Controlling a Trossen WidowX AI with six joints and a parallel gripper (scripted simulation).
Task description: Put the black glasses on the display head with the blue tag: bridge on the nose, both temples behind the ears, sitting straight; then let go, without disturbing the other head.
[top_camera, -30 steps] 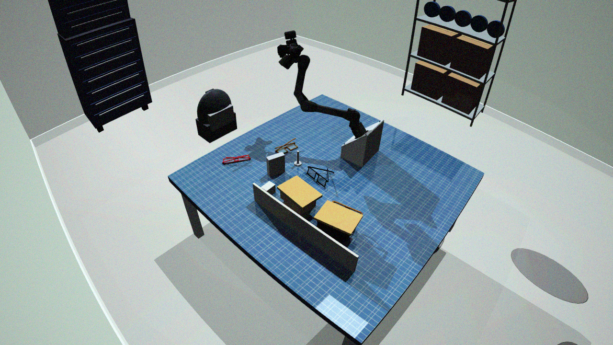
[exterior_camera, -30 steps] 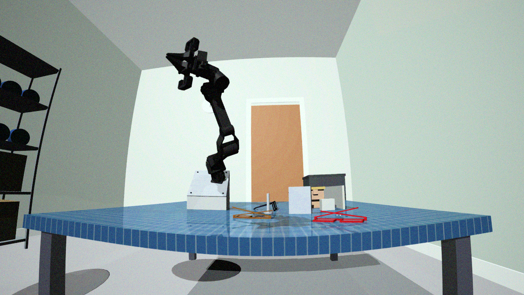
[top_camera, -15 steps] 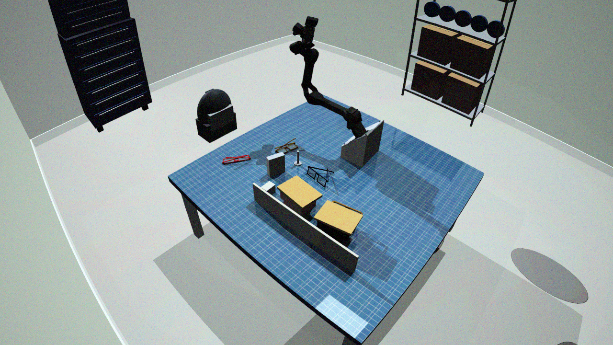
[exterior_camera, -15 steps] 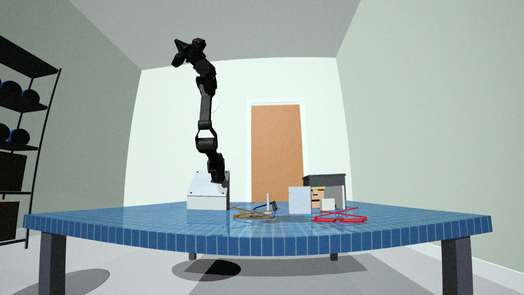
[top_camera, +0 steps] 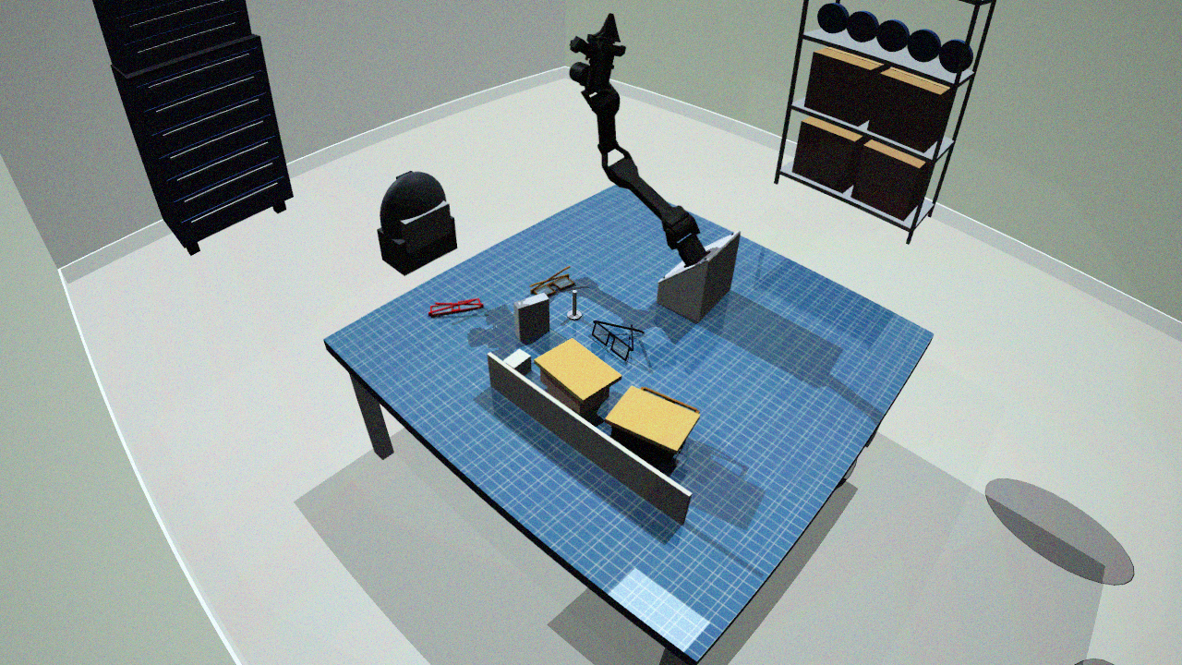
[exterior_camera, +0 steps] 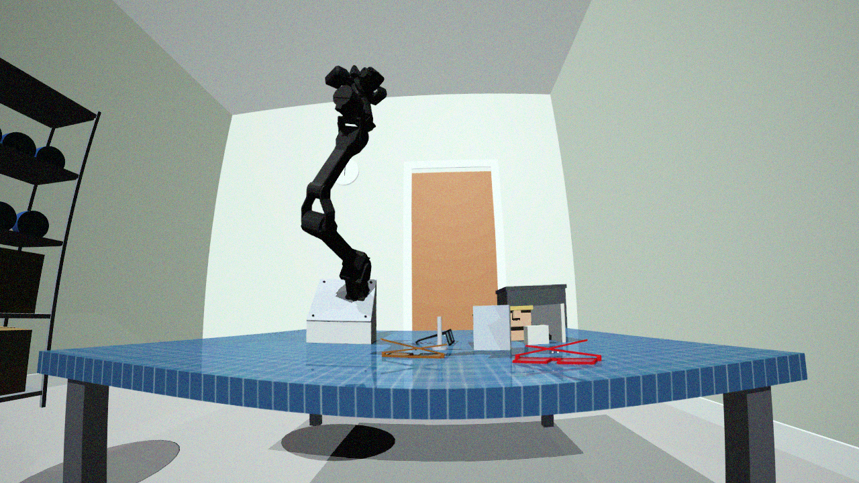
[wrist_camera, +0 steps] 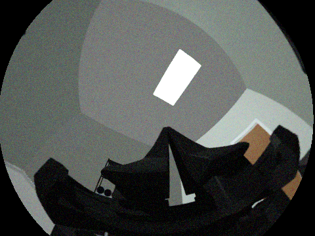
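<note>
The arm stands nearly upright from its wedge-shaped grey base (top_camera: 693, 289), and the gripper (top_camera: 609, 26) is at the very top, pointing toward the ceiling, its two fingers pressed together with nothing between them. In the wrist view the fingers meet in a point against the ceiling, with a bright ceiling light panel (wrist_camera: 177, 77) just above the tips; the lower half of that view is filled by dark arm parts, and the table cannot be seen in it at all.

Far below the gripper, the black glasses (top_camera: 617, 337) lie on the blue gridded table (top_camera: 768, 396), temples spread, just beside the nearer of two yellow-topped display heads (top_camera: 576, 368) (top_camera: 653, 417). From above only the flat tops of the heads show; faces and tags are hidden, so which carries the blue tag cannot be told. A long grey panel (top_camera: 578, 429) stands along their far side from the gripper. In the exterior view a single face (exterior_camera: 520, 319) peeks between a white block (exterior_camera: 490, 327) and a dark-roofed box, mostly covered.

Also well beneath the gripper lie brown glasses (top_camera: 551, 281), red glasses (top_camera: 455, 308) and a small upright peg (top_camera: 573, 308). The black glasses are partly hidden behind that peg in the exterior view (exterior_camera: 427, 339).
</note>
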